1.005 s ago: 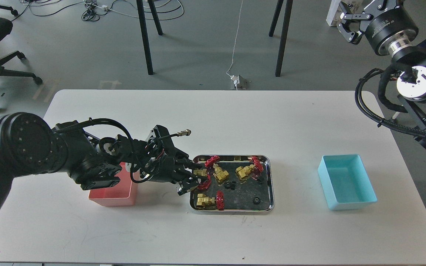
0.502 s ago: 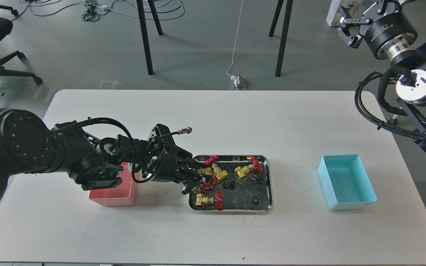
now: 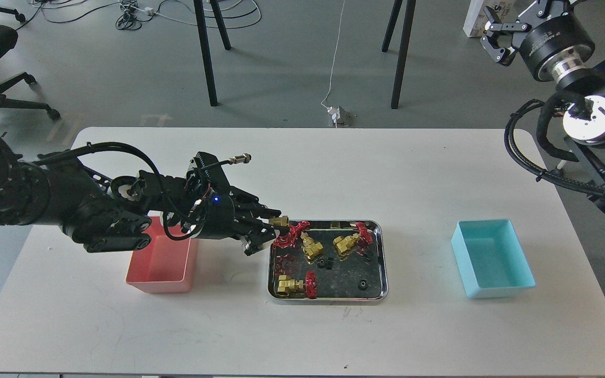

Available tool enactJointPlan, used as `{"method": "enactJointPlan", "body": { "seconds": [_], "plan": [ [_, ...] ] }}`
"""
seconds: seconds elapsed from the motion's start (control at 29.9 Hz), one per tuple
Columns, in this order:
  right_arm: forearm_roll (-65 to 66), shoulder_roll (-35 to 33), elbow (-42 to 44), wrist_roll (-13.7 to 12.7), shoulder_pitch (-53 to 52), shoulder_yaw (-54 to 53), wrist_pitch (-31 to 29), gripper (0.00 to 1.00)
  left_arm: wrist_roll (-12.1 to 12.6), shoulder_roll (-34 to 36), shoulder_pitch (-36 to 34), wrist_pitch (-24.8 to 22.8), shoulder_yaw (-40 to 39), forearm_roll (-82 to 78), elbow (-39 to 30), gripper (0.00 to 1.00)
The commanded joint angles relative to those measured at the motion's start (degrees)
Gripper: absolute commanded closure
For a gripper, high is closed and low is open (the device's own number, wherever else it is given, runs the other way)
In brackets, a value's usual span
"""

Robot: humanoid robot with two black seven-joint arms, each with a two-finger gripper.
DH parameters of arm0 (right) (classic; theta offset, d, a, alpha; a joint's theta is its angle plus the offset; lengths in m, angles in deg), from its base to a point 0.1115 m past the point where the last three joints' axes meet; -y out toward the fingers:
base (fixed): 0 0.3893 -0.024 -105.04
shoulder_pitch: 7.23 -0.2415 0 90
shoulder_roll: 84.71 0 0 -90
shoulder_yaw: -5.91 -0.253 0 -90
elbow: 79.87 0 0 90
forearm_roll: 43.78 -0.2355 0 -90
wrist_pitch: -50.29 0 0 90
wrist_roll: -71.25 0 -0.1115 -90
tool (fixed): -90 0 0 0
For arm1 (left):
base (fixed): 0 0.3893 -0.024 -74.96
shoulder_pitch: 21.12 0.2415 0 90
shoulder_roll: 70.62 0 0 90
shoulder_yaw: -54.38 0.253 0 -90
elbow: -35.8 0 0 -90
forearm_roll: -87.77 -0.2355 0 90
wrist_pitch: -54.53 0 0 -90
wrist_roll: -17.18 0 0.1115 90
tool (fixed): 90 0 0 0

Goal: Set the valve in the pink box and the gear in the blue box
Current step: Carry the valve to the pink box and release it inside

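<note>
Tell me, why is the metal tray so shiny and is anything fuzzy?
Head view: the steel tray mirrors the room light along its rim, while its floor looks dark; the tiny gears are too small to show teeth clearly; a white disc on the right arm glares brightly; soft shadows lie beside the blue box.

The left tool point(image 3: 270, 231) grips a valve point(image 3: 283, 231) above the left rim of the steel tray point(image 3: 381, 262), which holds three more valves and some black gears point(image 3: 364, 285). The pink box point(image 3: 163, 262) sits left of the tray on the table point(image 3: 302, 173), the blue box point(image 3: 491, 260) well right; the right tool point(image 3: 494, 34) hangs high with fingers apart.
</note>
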Motion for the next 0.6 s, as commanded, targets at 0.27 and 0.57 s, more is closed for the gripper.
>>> {"method": "enactJointPlan", "body": {
  "seconds": [0.27, 0.57],
  "plan": [
    [-4.7, -0.1, -1.7, -5.1, -11.9, 5.9, 12.5, 0.00, 0.0, 24.1, -7.6, 0.0, 0.5, -9.8, -13.3, 0.70],
    [-5.0, -0.1, -1.6, -5.1, -10.8, 6.2, 12.5, 0.00, 0.0, 32.7, -0.1, 0.0, -0.2, -15.9, -12.0, 0.70]
  ]
}}
